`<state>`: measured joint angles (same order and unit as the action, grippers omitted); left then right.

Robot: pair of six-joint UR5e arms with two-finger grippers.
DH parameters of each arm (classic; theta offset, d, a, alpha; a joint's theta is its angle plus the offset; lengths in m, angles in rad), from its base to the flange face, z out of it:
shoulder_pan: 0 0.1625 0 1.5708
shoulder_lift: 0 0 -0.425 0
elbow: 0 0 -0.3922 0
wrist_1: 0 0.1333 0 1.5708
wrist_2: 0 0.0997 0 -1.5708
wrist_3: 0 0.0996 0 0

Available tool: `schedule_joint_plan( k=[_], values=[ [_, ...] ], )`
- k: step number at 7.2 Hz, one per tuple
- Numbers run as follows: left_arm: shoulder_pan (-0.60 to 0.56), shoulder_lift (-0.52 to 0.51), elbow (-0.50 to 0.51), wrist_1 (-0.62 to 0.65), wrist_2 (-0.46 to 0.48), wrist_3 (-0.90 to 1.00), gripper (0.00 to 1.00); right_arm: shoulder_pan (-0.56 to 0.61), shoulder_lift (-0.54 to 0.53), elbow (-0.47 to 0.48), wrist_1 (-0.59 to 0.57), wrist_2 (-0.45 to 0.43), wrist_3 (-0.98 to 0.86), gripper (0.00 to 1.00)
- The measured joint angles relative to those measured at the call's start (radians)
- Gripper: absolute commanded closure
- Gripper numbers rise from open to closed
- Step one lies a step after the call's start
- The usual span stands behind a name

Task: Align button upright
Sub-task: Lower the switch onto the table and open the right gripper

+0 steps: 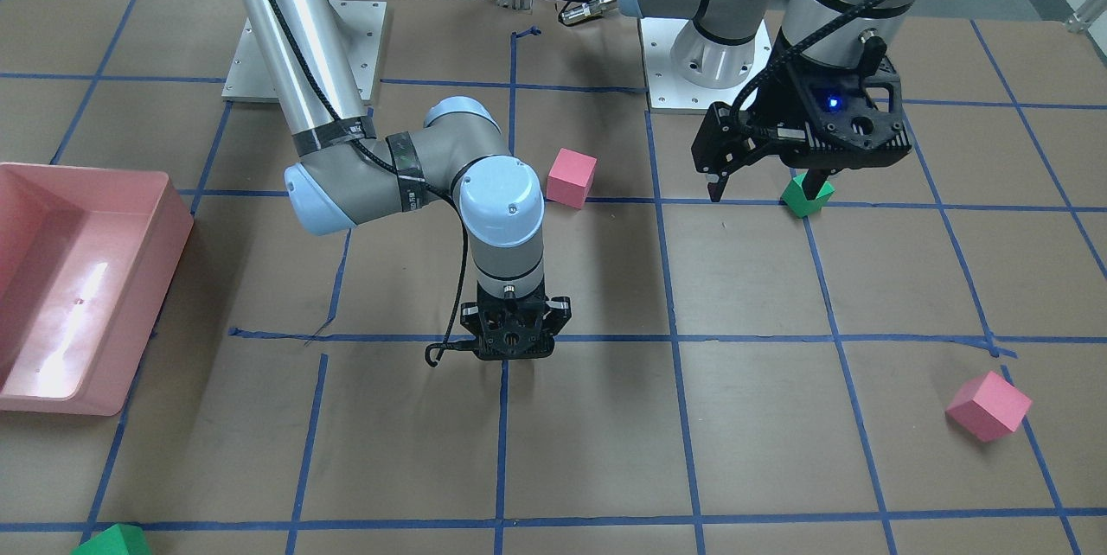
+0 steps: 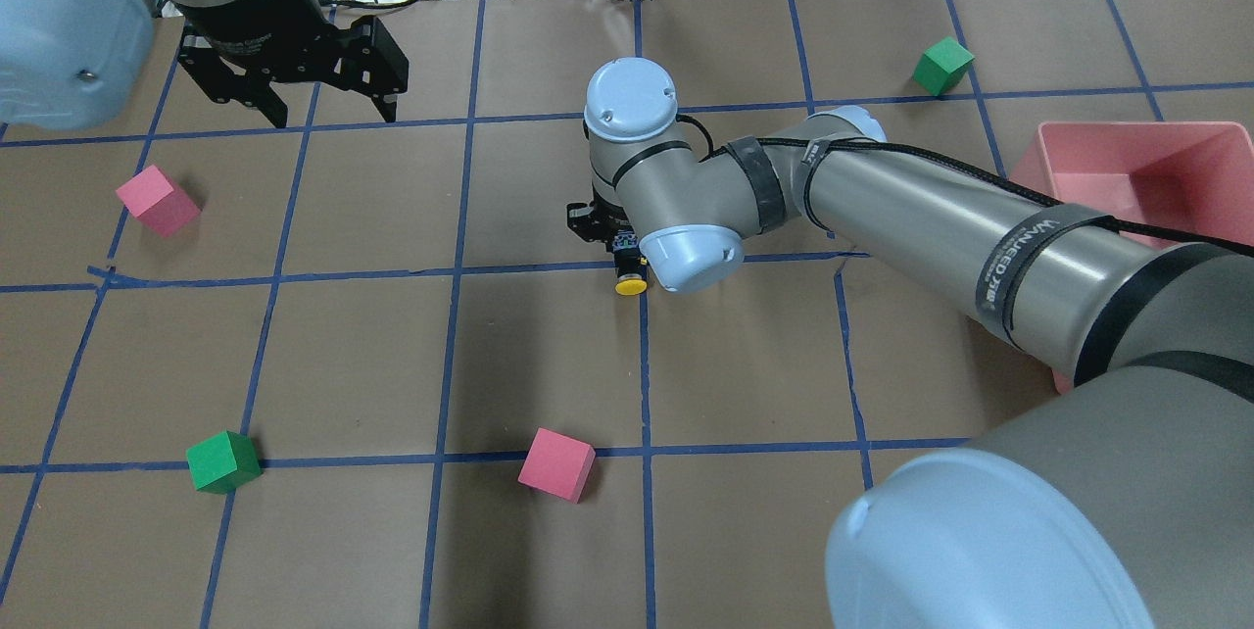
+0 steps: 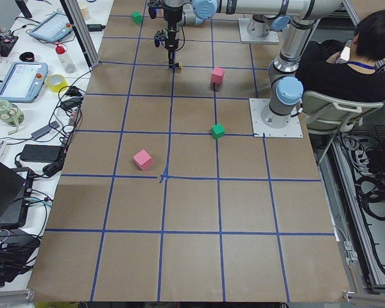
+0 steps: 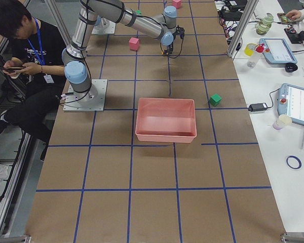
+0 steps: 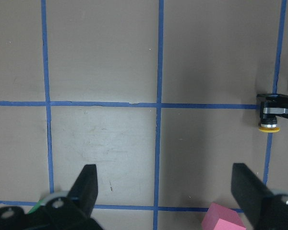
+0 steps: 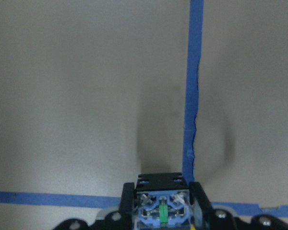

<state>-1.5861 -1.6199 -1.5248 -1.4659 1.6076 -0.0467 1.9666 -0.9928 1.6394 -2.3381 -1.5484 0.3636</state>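
White lettering on the black strap round the right forearm sits closest, too blurred to read surely. At the middle of the bench, the right pincer is clamped on the button, terminals facing the wrist camera, yellow cap low by the paper. Reorienting seems in hand; next, open the right pincer and let the button go. Farther off, the left pincer hangs wide apart, empty.
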Motion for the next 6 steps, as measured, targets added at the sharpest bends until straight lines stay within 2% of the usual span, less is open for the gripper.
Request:
schedule_joint_plan(
  k=[1, 2, 5, 6],
  values=[
    [0.0, 0.0, 0.0, 0.0, 0.0, 0.0, 0.0, 0.0, -0.001, 0.001, 0.0, -0.002, 0.0, 0.48],
    [0.0, 0.0, 0.0, 0.0, 0.0, 0.0, 0.0, 0.0, -0.001, 0.002, 0.0, -0.004, -0.001, 0.32],
    [0.001, 0.0, 0.0, -0.001, 0.0, 0.0, 0.0, -0.001, -0.021, 0.003, 0.008, -0.006, -0.041, 0.19],
    [0.001, 0.0, 0.0, -0.001, 0.001, 0.0, 0.0, -0.005, -0.044, 0.002, 0.011, -0.005, -0.07, 0.08]
  ],
)
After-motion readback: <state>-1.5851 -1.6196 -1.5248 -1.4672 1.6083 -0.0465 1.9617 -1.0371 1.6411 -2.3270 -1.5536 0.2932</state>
